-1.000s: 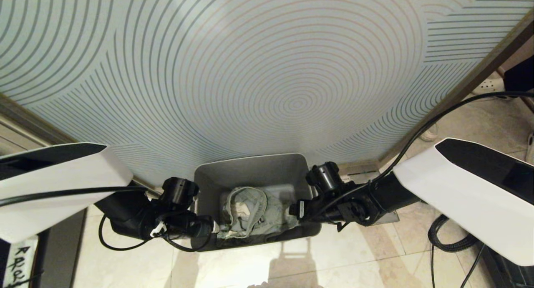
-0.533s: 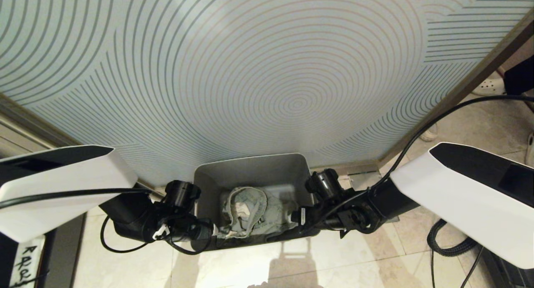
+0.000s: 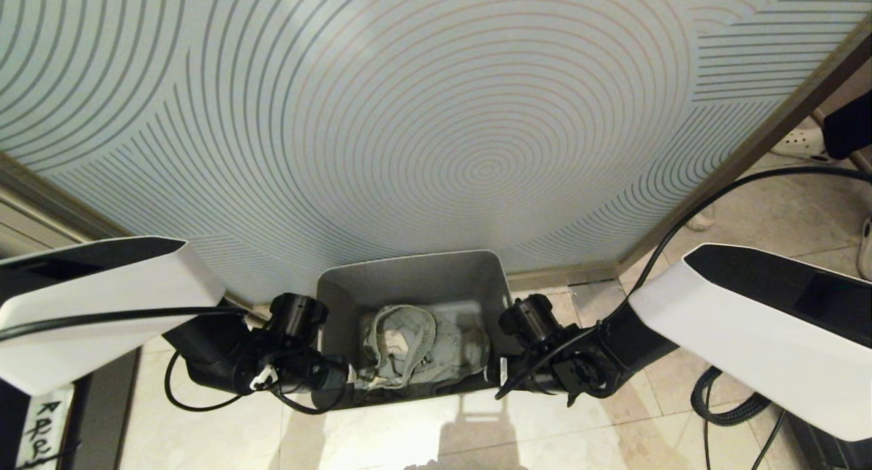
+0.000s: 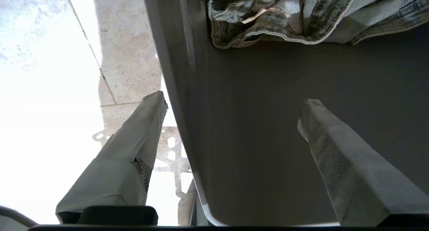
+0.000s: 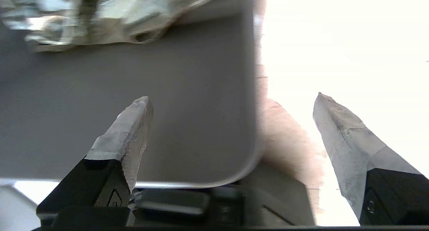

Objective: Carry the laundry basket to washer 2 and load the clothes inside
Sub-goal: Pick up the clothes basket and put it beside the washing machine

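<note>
Both grippers stand open astride the basket's near corners, neither clamped on its wall.

The left gripper (image 4: 231, 100) has one finger (image 4: 140, 137) outside over the floor (image 4: 127, 63) and the other inside the basket (image 4: 268, 124), with the wall passing between them untouched. The right gripper (image 5: 231, 97) straddles the opposite near corner the same way, one finger (image 5: 130, 124) inside the basket (image 5: 167, 107) and one outside. The head view hides the fingers behind the wrists; there the left gripper (image 3: 340, 378) and right gripper (image 3: 501, 378) sit at the basket's (image 3: 409, 279) near corners. Only this view shows the basket on the tiled floor (image 3: 613, 422) against a panel (image 3: 436, 116) patterned with rings. The clothes (image 3: 412, 347) lie bundled inside, toward the near wall; the left wrist view shows their denim seams (image 4: 301, 16).
</note>
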Controlling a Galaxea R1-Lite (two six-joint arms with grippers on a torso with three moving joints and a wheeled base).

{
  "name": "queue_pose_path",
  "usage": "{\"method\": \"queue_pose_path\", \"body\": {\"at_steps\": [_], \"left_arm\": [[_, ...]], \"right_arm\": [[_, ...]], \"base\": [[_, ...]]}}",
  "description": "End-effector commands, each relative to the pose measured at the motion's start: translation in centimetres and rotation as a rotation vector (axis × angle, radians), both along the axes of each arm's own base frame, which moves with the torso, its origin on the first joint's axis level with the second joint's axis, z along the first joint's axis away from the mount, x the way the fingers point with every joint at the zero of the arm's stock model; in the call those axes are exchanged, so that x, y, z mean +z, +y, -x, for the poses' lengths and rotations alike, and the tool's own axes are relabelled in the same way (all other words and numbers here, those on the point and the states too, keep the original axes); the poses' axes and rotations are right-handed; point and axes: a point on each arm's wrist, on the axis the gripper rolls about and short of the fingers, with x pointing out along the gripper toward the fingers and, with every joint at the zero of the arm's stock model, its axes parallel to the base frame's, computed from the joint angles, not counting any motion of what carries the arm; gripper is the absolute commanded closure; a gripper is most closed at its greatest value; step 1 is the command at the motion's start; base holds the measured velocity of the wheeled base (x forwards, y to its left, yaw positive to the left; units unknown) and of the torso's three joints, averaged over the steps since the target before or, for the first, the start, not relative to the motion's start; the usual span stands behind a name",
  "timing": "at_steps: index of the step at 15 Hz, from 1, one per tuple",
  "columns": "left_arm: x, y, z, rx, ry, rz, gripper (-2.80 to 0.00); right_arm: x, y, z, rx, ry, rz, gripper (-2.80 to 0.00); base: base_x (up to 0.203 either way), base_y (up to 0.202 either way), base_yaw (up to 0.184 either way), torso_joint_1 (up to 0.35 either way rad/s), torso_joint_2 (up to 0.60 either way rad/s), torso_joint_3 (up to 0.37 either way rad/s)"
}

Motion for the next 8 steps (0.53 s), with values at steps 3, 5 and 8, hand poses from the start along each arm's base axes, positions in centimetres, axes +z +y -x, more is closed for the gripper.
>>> {"method": "queue_pose_path", "body": {"at_steps": [3, 5, 8], "left_arm": [[-0.01, 0.00, 0.01, -0.003, -0.002, -0.002, -2.80], [0.05, -0.02, -0.06, -0.004, -0.006, -0.003, -2.80], [0.02, -0.17, 0.02, -0.009, -0.004, -0.003, -2.80]], "right_arm": [[-1.15, 0.14, 0.17, -0.008, 0.005, 0.023, -2.80], [-1.31, 0.16, 0.09, -0.016, 0.001, 0.032, -2.80], [-1.52, 0.16, 0.05, -0.021, 0.000, 0.040, -2.80]], "base": [[0.000, 0.000, 0.000, 0.000, 0.00, 0.000], [0.000, 0.000, 0.000, 0.000, 0.00, 0.000], [0.000, 0.000, 0.000, 0.000, 0.00, 0.000]]}}
